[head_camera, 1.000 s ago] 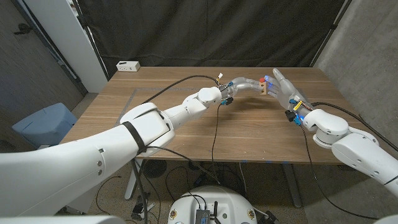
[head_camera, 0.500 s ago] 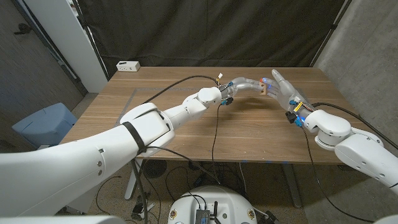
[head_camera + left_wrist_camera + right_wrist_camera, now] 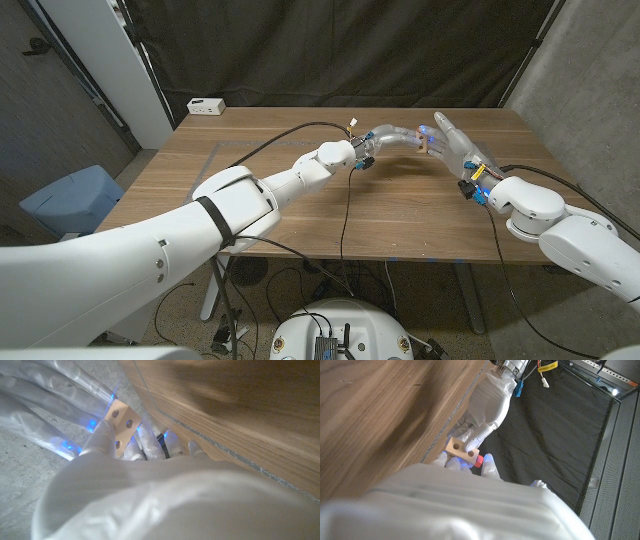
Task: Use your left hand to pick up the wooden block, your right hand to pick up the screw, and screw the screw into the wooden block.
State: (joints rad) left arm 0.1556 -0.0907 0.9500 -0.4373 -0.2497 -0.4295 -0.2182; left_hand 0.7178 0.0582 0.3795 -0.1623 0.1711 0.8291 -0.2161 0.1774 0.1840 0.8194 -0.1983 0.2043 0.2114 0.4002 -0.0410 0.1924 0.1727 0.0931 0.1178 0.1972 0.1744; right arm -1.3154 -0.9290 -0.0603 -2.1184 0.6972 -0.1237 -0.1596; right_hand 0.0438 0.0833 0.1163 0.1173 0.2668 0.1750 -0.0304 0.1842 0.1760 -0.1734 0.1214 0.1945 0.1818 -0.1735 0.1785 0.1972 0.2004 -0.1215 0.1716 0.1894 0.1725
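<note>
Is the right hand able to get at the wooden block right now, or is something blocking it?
Probably yes. The left hand holds the wooden block up, holes facing out, and the right hand is already right against it with fingertips at the block; only the left hand's own fingers cover part of it.

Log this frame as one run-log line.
phase: screwing | left hand: holds wooden block | right hand: at block, screw against it | both above table

Head view overlooks table (image 3: 300,215); both close, blurry wrist views share, seemingly, block (image 3: 121,422).
</note>
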